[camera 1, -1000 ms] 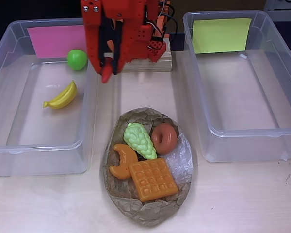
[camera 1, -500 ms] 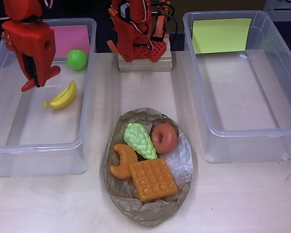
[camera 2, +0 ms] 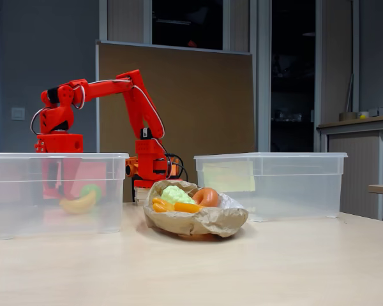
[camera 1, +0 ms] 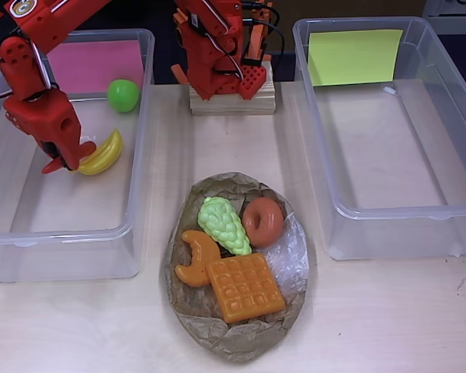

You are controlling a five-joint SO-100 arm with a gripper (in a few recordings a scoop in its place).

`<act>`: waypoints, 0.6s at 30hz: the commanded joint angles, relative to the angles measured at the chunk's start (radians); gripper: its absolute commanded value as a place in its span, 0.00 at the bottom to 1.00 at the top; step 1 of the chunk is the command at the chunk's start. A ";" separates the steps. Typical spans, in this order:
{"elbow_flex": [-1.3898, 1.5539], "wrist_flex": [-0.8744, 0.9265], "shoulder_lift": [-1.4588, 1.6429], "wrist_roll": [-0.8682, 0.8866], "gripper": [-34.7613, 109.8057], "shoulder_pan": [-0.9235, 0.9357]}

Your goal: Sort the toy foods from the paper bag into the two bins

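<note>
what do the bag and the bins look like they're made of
The bag looks like crumpled brown paper, matte and creased, with a shiny clear patch, likely tape or film. Both bins look like clear hard plastic: glossy, and their contents show through the walls.

Overhead view bright, even, sharp; glare on tape patch [camera 1: 290, 252] at 4 o'clock of bag; fixed view dimmer, background dark

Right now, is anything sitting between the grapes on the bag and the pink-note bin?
Nothing on the table lies between the grapes and the pink-note bin; only its near wall must be cleared. The gripper hangs inside it by the banana.
</note>
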 commanded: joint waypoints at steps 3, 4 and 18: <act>-0.063 0.061 0.020 -0.009 0.34 -0.014; -0.063 0.066 0.028 -0.014 0.35 -0.014; -0.063 0.169 0.163 -0.005 0.36 -0.058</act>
